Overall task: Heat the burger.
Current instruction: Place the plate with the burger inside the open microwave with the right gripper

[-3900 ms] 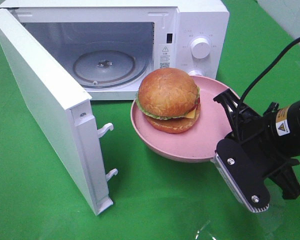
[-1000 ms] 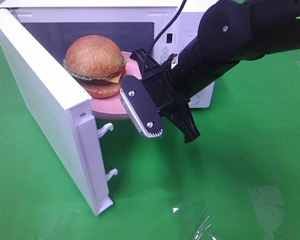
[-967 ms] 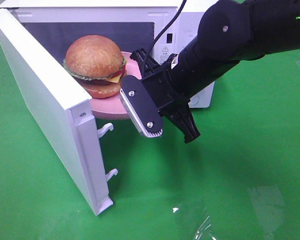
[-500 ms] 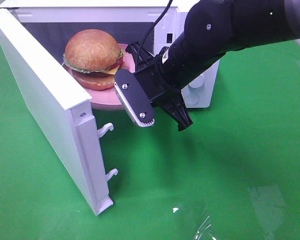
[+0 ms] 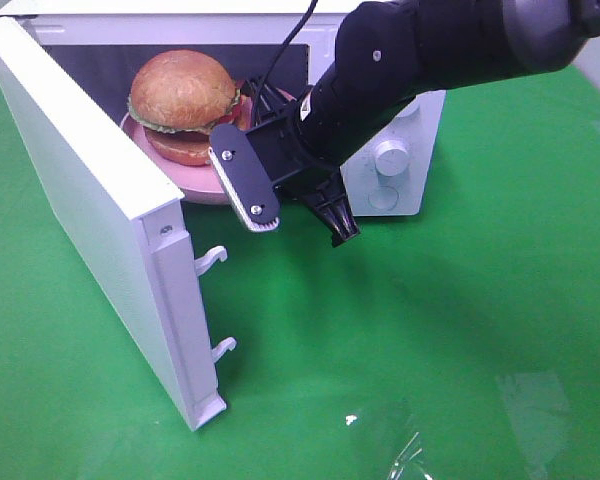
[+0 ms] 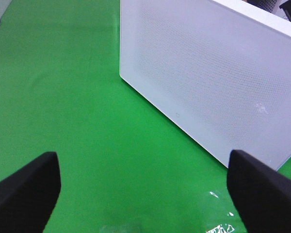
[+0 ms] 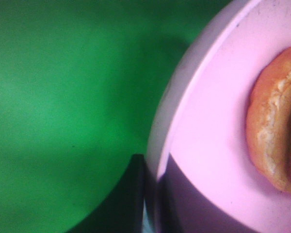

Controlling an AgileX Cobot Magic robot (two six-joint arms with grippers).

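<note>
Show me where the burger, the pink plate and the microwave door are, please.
burger [image 5: 183, 85]: exterior high view, on the top bun.
pink plate [image 5: 195, 184]: exterior high view, on its front rim.
microwave door [image 5: 80, 190]: exterior high view, on its white panel.

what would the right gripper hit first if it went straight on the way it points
Probably the back wall of the microwave: the right gripper, shut on the plate, points into the open oven. Depth is unclear, so the plate might touch first.
</note>
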